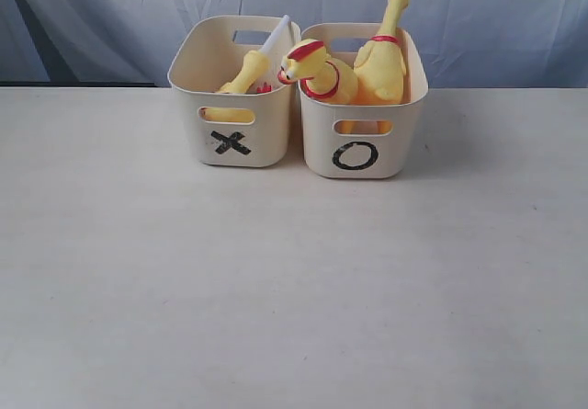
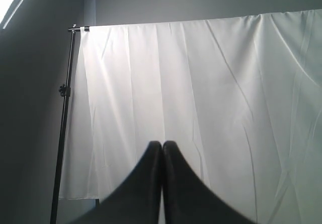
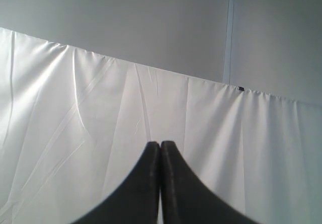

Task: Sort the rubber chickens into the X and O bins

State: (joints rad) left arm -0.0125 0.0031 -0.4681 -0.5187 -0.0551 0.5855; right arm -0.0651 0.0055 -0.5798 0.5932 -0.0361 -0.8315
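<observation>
Left tool (image 2: 161,146), closed, faces white curtain (image 2: 201,83) behind pale tabletop (image 1: 276,289).

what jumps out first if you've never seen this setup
Bright yellow rubber chickens fill the O bin, the right of two cream tubs at the far middle of the table, one neck rising well above the rim. The X bin beside it holds another yellow chicken. The left gripper and right gripper are shut, empty, facing a white cloth backdrop.
</observation>
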